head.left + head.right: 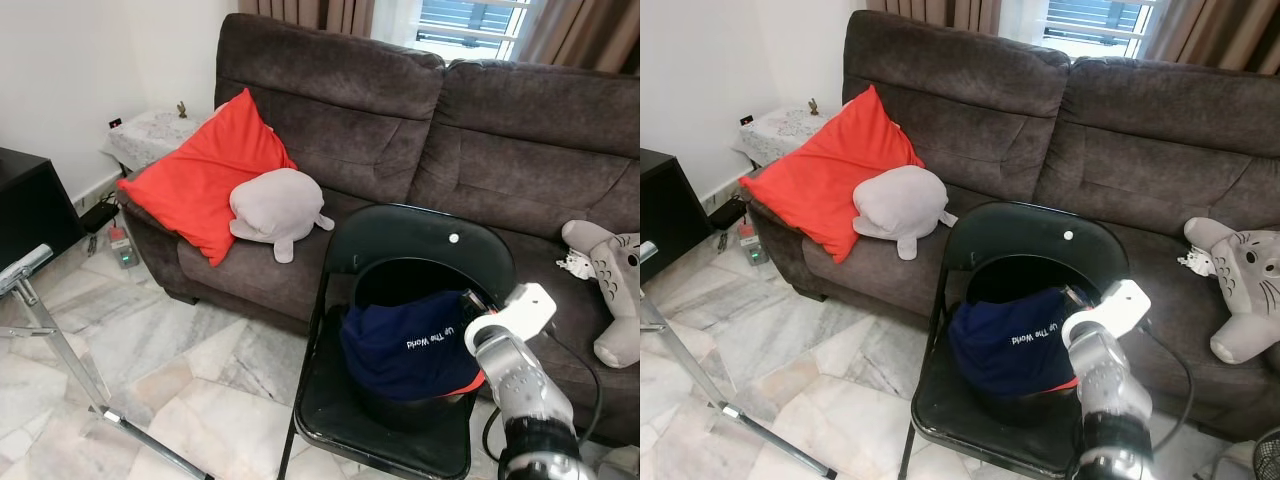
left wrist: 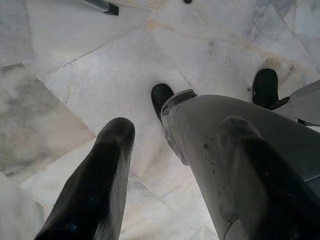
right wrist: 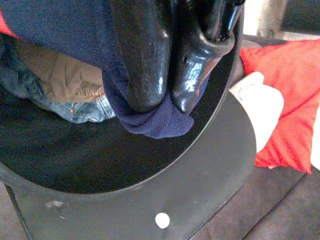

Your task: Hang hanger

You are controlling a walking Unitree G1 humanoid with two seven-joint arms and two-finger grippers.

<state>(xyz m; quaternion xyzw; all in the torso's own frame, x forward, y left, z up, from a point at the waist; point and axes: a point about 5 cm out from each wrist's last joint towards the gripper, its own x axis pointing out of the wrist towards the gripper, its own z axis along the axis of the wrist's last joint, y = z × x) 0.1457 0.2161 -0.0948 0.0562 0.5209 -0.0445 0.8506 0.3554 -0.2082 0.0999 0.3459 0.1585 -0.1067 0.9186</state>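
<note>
Hanger work begins, as I judge it, with the navy garment (image 1: 410, 345). It lies heaped in the black tub (image 1: 400, 275) on the seat of the folding chair (image 1: 420, 225), lower centre-right of the left eye view. Whether a hanger sits inside its folds I cannot tell, because the cloth hides whatever is under it.

My right gripper (image 3: 162, 100) is down in the tub with both fingers pressed together on a small fold of that navy cloth. A tuft of fabric bulges out below the tips. The pinch is at an edge of the garment, not its bulk, which I take as the sensible hold: it should let the piece peel up off the pile without dragging its neighbours. Those neighbours, a pair of jeans (image 3: 85, 112) and a brown garment (image 3: 65, 80), lie just beside and partly under the navy cloth. The silver right arm (image 1: 515, 370) rises from the lower right corner of the frame and bends over the tub's rim to get there.

My left gripper (image 2: 175, 130) hangs idle over the marble floor (image 2: 100, 75) with its fingers spread and nothing between them.

A slanted metal pole (image 1: 50, 330) crosses the lower left of the frame, well apart from the chair. It may belong to a clothes rack, and if so the hanging would end there. The brown sofa (image 1: 350, 110) and its red cushion (image 1: 200, 175) fill the upper frame behind the chair.
</note>
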